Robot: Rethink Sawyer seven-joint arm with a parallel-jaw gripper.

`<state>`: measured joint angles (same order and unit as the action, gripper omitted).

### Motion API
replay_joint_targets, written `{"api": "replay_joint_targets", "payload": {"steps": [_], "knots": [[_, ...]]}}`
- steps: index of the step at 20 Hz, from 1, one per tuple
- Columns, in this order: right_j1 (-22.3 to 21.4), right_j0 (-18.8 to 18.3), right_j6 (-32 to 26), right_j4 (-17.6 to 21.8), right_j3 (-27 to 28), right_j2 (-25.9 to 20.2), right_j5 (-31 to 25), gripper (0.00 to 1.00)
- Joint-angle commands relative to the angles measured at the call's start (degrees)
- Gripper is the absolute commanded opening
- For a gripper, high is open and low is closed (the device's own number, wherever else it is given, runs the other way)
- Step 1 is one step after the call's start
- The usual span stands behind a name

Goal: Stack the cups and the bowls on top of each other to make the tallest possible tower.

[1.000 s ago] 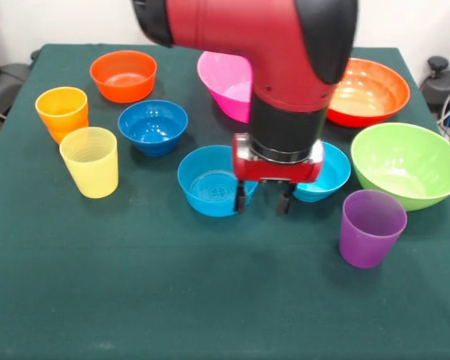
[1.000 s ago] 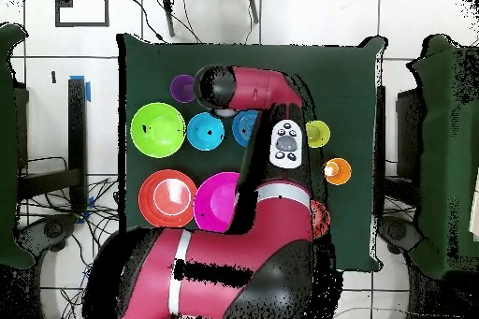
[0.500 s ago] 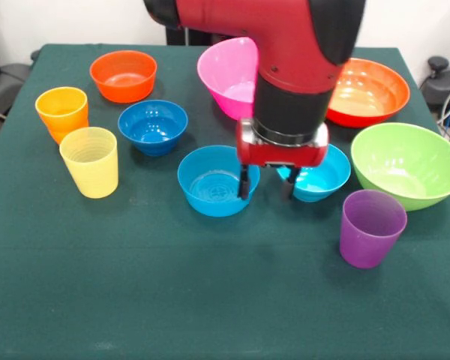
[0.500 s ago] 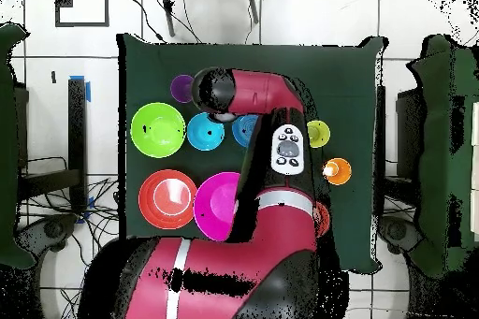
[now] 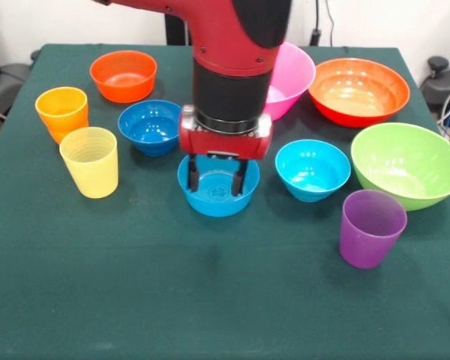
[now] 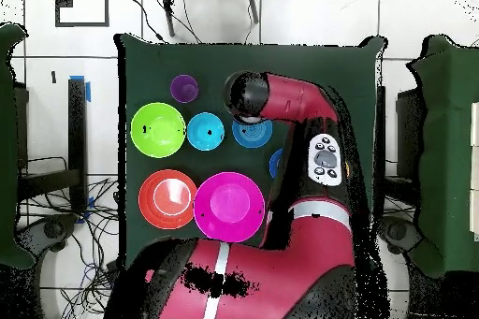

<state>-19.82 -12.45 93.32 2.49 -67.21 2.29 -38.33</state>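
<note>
gripper (image 5: pixel 217 182) spread, over mid-blue bowl (image 5: pixel 218 196) | overhead: arm hides it; front shows

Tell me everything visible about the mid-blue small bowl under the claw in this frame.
The mid-blue small bowl is round, glossy plastic, upright and empty, with faint concentric rings on its inside bottom. It sits on the green tablecloth near the table's middle, between the dark blue bowl and the cyan bowl, touching neither. Nothing is stacked in it. The claw hangs open over it, its two dark fingers pointing down into the opening; whether they touch the bowl cannot be told.
</note>
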Motion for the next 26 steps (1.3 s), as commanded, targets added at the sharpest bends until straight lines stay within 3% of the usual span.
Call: {"api": "replay_joint_targets", "payload": {"steps": [1, 6, 17, 20, 23, 26], "knots": [[3.3, 0.9, 0.5, 4.4, -5.0, -6.7, 9.1, 1.00], [4.7, 3.1, 3.0, 5.1, -3.6, -5.0, 13.1, 1.00], [4.2, 4.4, 3.1, 3.7, -4.4, -3.6, 13.0, 1.00], [4.2, 5.0, 3.1, 3.2, -4.6, -3.0, 9.9, 1.00], [4.9, 4.3, 1.6, 1.5, -3.4, -3.9, 1.7, 1.00], [4.9, 3.2, 0.4, 0.7, -3.2, -5.1, -1.9, 1.00]]}}
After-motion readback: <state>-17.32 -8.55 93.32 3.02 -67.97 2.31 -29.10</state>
